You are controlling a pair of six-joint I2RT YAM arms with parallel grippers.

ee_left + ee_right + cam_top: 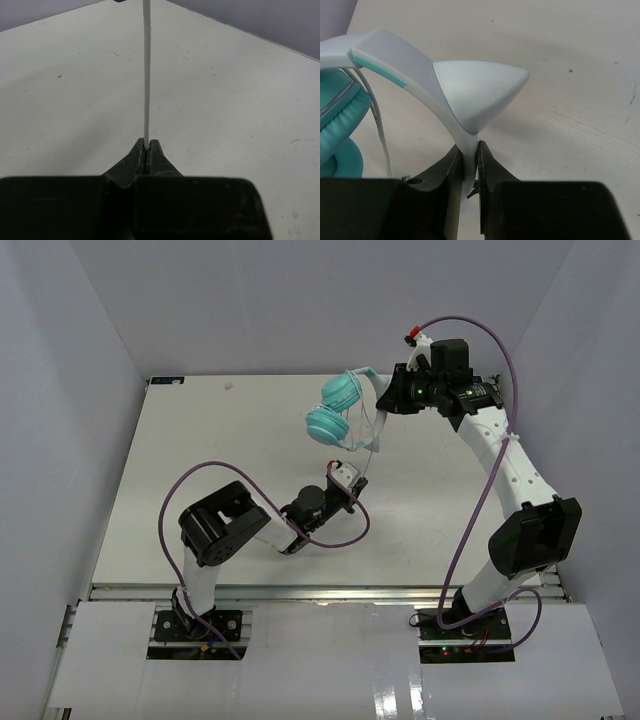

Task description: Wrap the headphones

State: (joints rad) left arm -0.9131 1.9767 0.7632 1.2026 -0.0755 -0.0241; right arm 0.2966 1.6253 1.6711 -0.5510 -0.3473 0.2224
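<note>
Teal cups and a pale blue band: the headphones (pixel 338 408) hang above the far middle part of the table (pixel 200 470), short of its far edge. My right gripper (pixel 469 157) holds them there, jaws pinched narrow on the thin band (pixel 415 65) just under a pointed fin (pixel 480 85) that sticks out from it. The two cups (pixel 330 420) sit close together on the left of that grip, their pads looking soft. My left gripper (pixel 147 150) is nearer the middle of the table, closed tight on the white cord (pixel 147 75). The cord leaves the jaw tips and runs straight away toward the far edge, up to the headphones, with no slack that I can see. So its long axis lies along the line between my two grippers, and the headphones are beyond my left gripper and a little to its right. I judge that the winding falls to the left arm, which has the cord, carrying it round the band or cups while the right arm holds the frame steady. I cannot tell how much cord trails behind the left jaws. It looks thin and smooth, so it may slide in the pinch.
</note>
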